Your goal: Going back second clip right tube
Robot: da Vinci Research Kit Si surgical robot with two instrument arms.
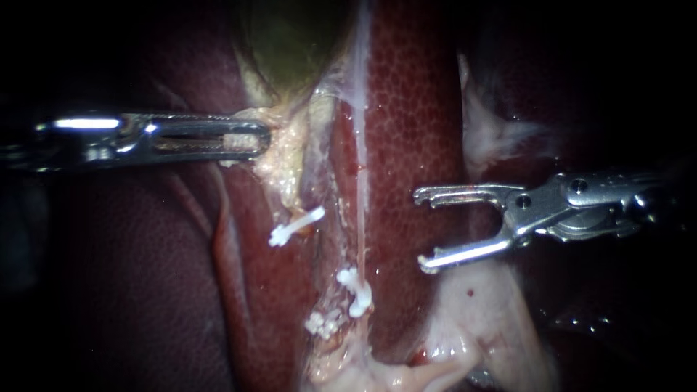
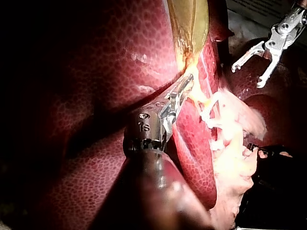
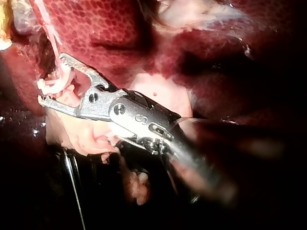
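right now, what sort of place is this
Probably a surgical practice bench: a bare liver and gallbladder, my left instrument and right instrument working on them, and a white clip on a tube.

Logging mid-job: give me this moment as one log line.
left instrument shut on pale tissue | right instrument open, empty, clear of right tube | clip on tube

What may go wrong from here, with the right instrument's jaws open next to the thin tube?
1. The right instrument has open jaws near the right tube; a tip might snag it or knock its clip.
2. The left instrument is shut on pale tissue below the gallbladder; if it slips, the tube may slacken.
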